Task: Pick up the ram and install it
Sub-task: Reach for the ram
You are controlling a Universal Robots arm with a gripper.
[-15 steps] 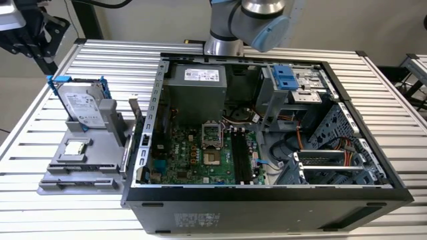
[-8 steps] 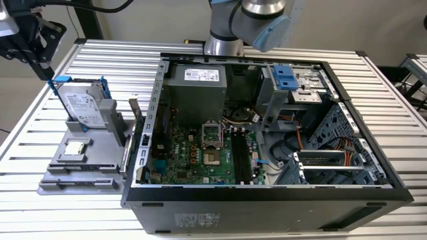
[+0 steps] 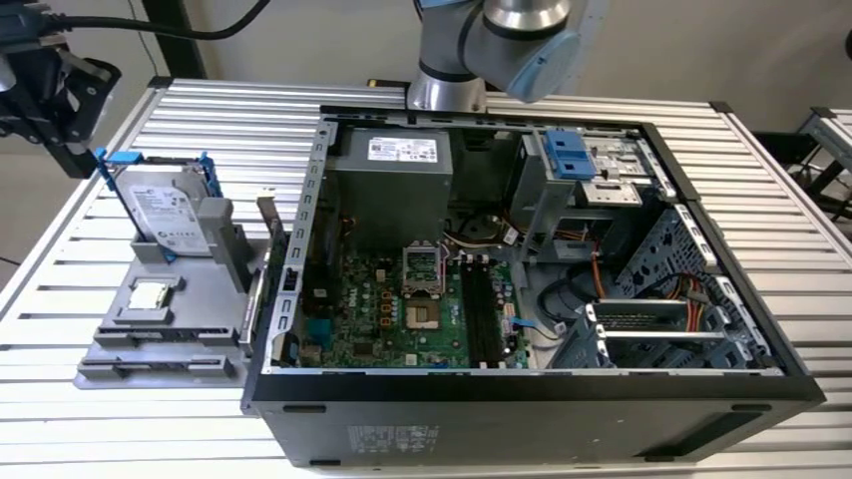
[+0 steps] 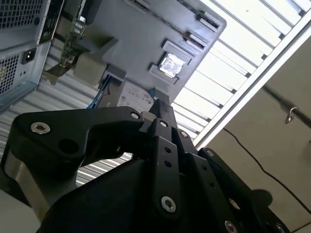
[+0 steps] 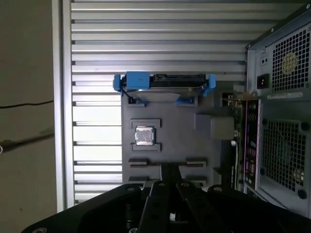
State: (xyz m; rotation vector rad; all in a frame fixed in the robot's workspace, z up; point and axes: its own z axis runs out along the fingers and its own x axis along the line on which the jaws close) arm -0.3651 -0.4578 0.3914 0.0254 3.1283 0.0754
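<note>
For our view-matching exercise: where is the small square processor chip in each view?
Exterior view: processor chip on the grey holder, exterior view's left.
First wrist view: processor chip between the hard drive and the gripper.
Second wrist view: processor chip beyond the gripper.
Shared landmark: the grey holder.

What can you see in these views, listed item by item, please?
table: one, silver slats, under everything
computer case: one, black and grey, side open, on the table
motherboard: one, green, inside the case
tray: one, grey, beside the case, on the exterior view's left
hard drive: one, silver in a blue bracket, upright at one end of the tray
processor chip: one, silver, in a tray pocket
ram: one, greenish, on edge at the tray's case side
arm: one, silver and pale blue, behind the case
hand: one, black, shut, empty, over the tray
</note>
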